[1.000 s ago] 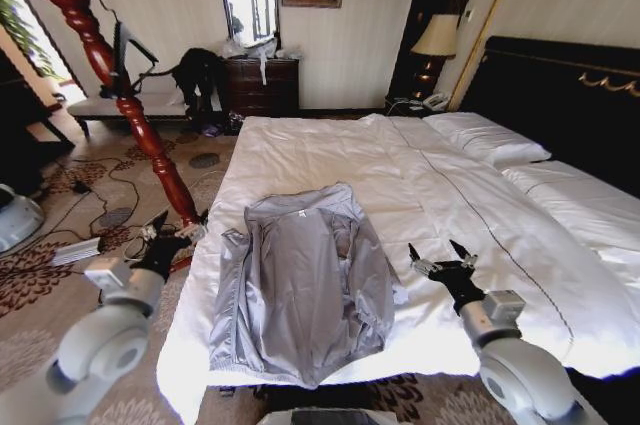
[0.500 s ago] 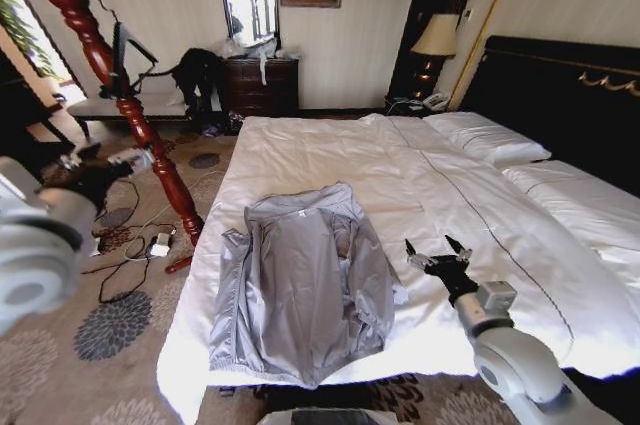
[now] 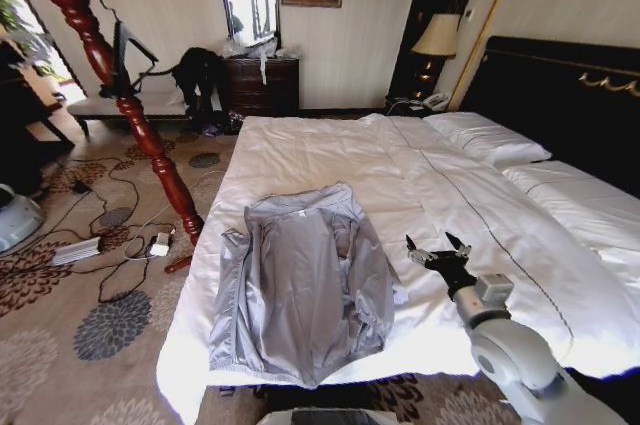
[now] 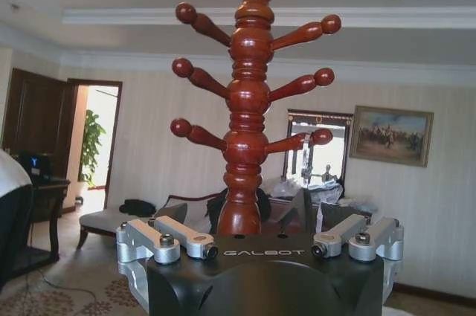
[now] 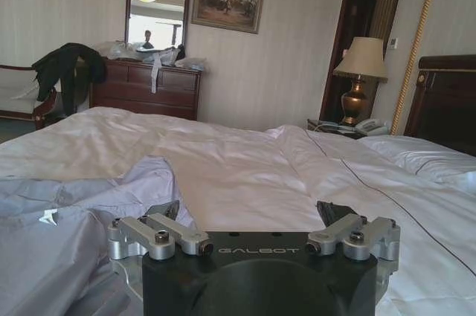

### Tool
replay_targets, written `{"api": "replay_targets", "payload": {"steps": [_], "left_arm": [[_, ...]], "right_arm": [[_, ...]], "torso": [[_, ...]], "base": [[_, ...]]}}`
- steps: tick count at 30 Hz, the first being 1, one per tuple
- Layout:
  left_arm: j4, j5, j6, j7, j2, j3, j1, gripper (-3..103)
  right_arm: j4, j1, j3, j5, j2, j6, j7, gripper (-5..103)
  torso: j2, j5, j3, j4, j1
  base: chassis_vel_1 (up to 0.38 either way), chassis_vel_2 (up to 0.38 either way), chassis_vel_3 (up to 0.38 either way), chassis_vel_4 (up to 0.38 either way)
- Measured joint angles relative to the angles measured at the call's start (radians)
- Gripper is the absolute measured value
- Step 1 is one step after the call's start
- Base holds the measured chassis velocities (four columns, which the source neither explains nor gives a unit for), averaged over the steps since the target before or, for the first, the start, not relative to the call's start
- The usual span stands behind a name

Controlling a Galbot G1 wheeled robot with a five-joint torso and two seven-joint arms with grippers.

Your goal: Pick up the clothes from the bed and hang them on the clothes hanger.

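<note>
The silvery-grey clothes (image 3: 305, 290) lie spread flat by the near side of the bed (image 3: 330, 155), collar toward the back wall. My right gripper (image 3: 437, 249) hovers open well above the sheet, a short way to the right of the jacket's sleeve. In the right wrist view the clothes (image 5: 67, 219) lie beside the open right gripper (image 5: 251, 212). The black clothes hanger (image 3: 128, 53) hangs high on the wooden pole stand. In the left wrist view my left gripper (image 4: 260, 215) is raised, open and empty, facing the stand's pegged top (image 4: 249, 100).
The reddish-brown pole stand (image 3: 140, 115) leans beside the bed's left edge. Cables and a power strip (image 3: 75, 250) lie on the patterned carpet. A dresser (image 3: 262, 85), a black garment heap (image 3: 198, 73) and a lamp (image 3: 435, 40) stand at the back wall.
My left arm has swung up from beside the bed and left the head view. The right gripper has barely shifted. The clothes lie as before.
</note>
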Motion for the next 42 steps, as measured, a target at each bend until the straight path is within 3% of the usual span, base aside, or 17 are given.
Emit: {"api": "replay_targets", "payload": {"steps": [1,6,13,19,25,26,28,29,30,32,33,36,42], "left_arm": [[0.034,-0.004,-0.014,0.036,0.050,-0.018,0.048,100],[0.107,-0.017,-0.027,0.083,0.102,-0.024,0.100,100],[0.113,-0.032,-0.017,0.071,0.104,-0.021,0.107,100],[0.094,-0.094,0.000,0.056,0.151,-0.075,0.107,103],[0.130,-0.118,0.007,0.051,0.210,-0.135,0.147,99],[0.183,-0.119,0.009,0.053,0.255,-0.209,0.207,99],[0.250,-0.122,0.013,0.053,0.315,-0.340,0.315,99],[0.250,-0.122,0.013,0.053,0.315,-0.340,0.315,99],[0.281,-0.126,0.018,0.051,0.344,-0.404,0.381,99],[0.360,-0.132,0.030,0.049,0.426,-0.550,0.560,99],[0.360,-0.132,0.030,0.049,0.426,-0.550,0.560,99],[0.442,-0.140,0.044,0.033,0.515,-0.687,0.746,99],[0.491,-0.161,0.058,0.008,0.559,-0.762,0.888,98]], "right_arm": [[-0.001,0.005,-0.001,0.003,0.000,-0.001,0.001,100],[-0.003,0.008,0.000,0.008,0.000,-0.001,0.001,100],[-0.015,0.032,-0.014,0.011,0.000,-0.002,0.001,100],[-0.022,0.034,-0.020,0.012,0.001,-0.002,0.000,100],[-0.024,0.041,-0.023,0.013,0.002,0.002,-0.005,100],[-0.024,0.048,-0.023,0.020,0.001,0.002,-0.006,100],[-0.027,0.052,-0.024,0.025,0.001,0.003,-0.006,100],[-0.027,0.052,-0.024,0.025,0.001,0.003,-0.006,100],[-0.028,0.053,-0.025,0.025,0.001,0.004,-0.006,100],[-0.029,0.056,-0.028,0.025,0.001,0.006,-0.006,100],[-0.029,0.056,-0.028,0.025,0.001,0.006,-0.006,100],[-0.025,0.068,-0.031,0.027,0.003,0.006,-0.007,100],[-0.025,0.073,-0.031,0.028,0.006,0.007,-0.007,100]], "torso": [[0.000,0.0003,0.000,-0.0001,0.000],[0.000,0.0001,0.000,-0.0007,0.000],[0.000,-0.0004,0.000,-0.0002,0.000],[0.000,0.0003,0.000,-0.0003,0.000],[0.000,0.0000,0.000,-0.0004,0.000],[0.000,-0.0012,0.000,0.0002,0.000],[0.000,0.0005,0.000,0.0008,0.000],[0.000,0.0005,0.000,0.0008,0.000],[0.000,0.0009,0.000,0.0010,0.000],[0.000,0.0008,0.000,-0.0013,0.000],[0.000,0.0008,0.000,-0.0013,0.000],[0.000,0.0008,0.000,-0.0012,0.001],[0.000,-0.0003,0.000,0.0003,0.000]], "base": [[0.000,0.000,0.000,0.000],[0.000,0.000,0.000,0.000],[0.000,0.000,0.000,0.000],[0.000,0.000,0.000,0.000],[0.000,0.000,0.000,0.000],[0.000,0.000,0.000,0.000],[0.000,0.000,0.000,0.000],[0.000,0.000,0.000,0.000],[0.000,0.000,0.000,0.000],[0.000,0.000,0.000,0.000],[0.000,0.000,0.000,0.000],[0.000,0.000,0.000,0.000],[0.000,0.000,0.000,0.000]]}}
